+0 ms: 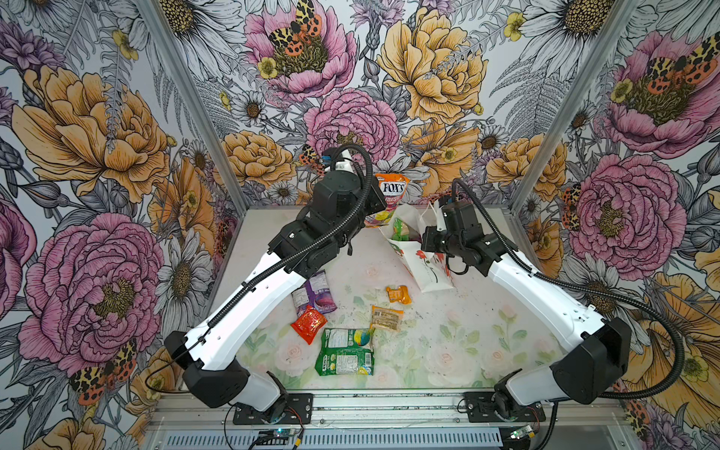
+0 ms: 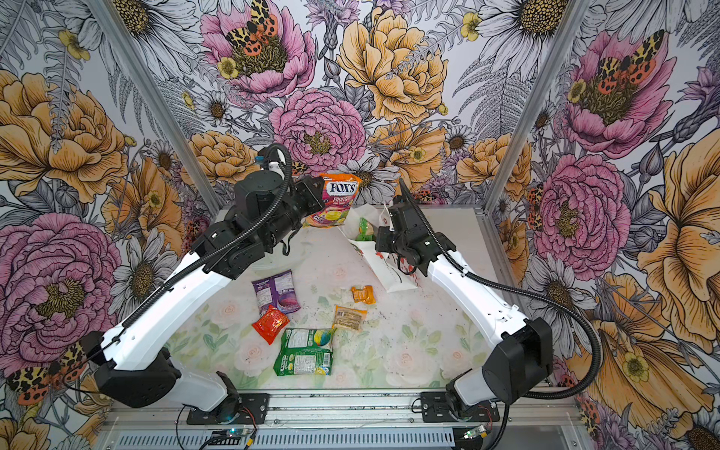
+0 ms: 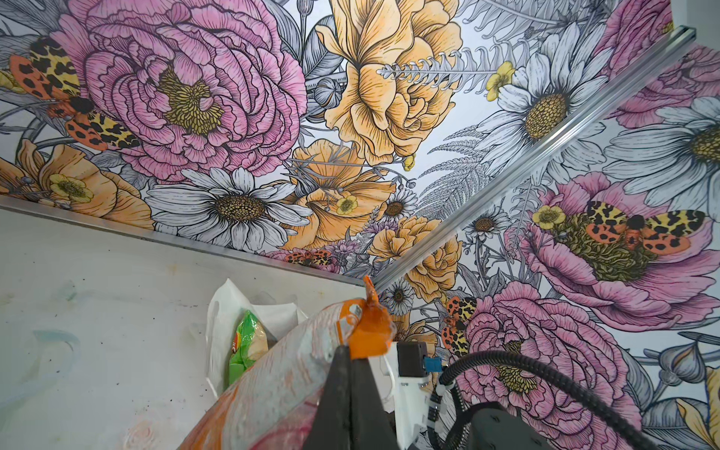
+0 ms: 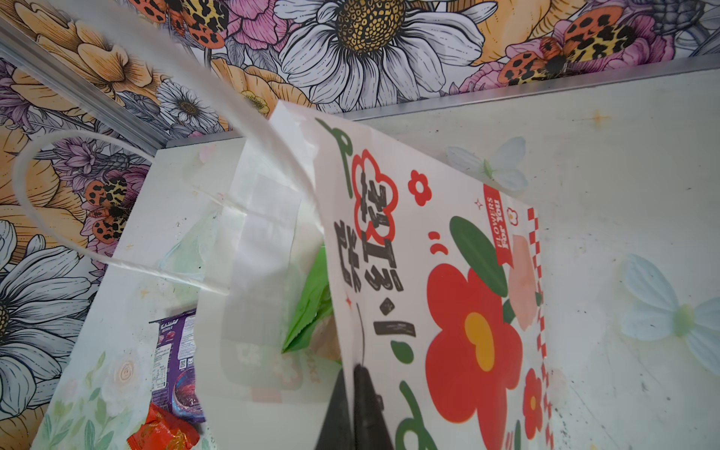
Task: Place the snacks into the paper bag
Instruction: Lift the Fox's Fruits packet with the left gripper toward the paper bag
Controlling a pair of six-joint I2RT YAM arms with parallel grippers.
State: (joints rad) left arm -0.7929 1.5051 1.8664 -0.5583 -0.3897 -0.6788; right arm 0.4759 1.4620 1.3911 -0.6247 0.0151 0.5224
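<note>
Both top views look down from high over the 6 o'clock edge of the surface (image 1: 448, 350) (image 2: 409, 350) toward the back wall (image 1: 428, 78) (image 2: 389, 78), sharing nearly the whole scene, with the paper bag (image 1: 428, 272) (image 2: 393, 278) at 1 o'clock. The left wrist camera sits close behind its jaws, tilted up along the Fox's candy packet (image 3: 280, 382) toward the corner post (image 3: 506, 171); the right wrist camera faces the paper bag (image 4: 448, 241) on its printed side from very near. All four views share the green chips bag (image 1: 399, 230) (image 2: 364, 230) (image 3: 245, 346) (image 4: 311, 304) in the bag's mouth.

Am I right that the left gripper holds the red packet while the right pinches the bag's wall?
No: the left gripper holds the Fox's packet, as both top views show; the red packet lies on the table. The right gripper pinches the bag by its wall.
</note>
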